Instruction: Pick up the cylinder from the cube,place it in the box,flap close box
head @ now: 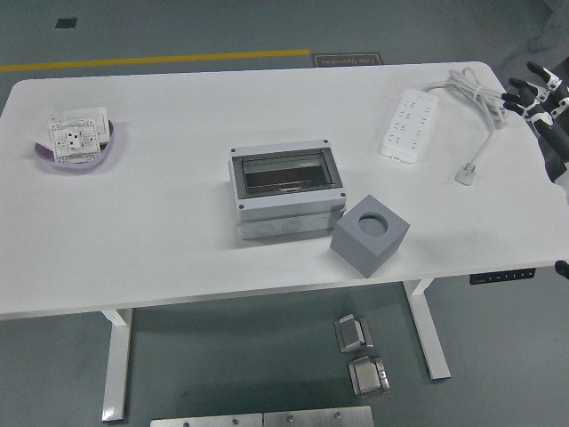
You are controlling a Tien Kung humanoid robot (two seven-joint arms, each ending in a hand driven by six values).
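A grey box (286, 191) with a dark see-through flap lying shut on top stands at the table's middle. Just right of it, near the front edge, sits a grey cube (370, 236) with an empty round hole in its top. No cylinder shows anywhere. My right hand (532, 96) is at the picture's right edge, beyond the table's right end, its fingers spread and holding nothing. The left arm is out of view.
A white power strip (408, 123) with its cable and plug (466, 174) lies at the back right. A purple bowl (78, 151) with white socket plates sits at the far left. The white table (160, 240) has bare surface in front.
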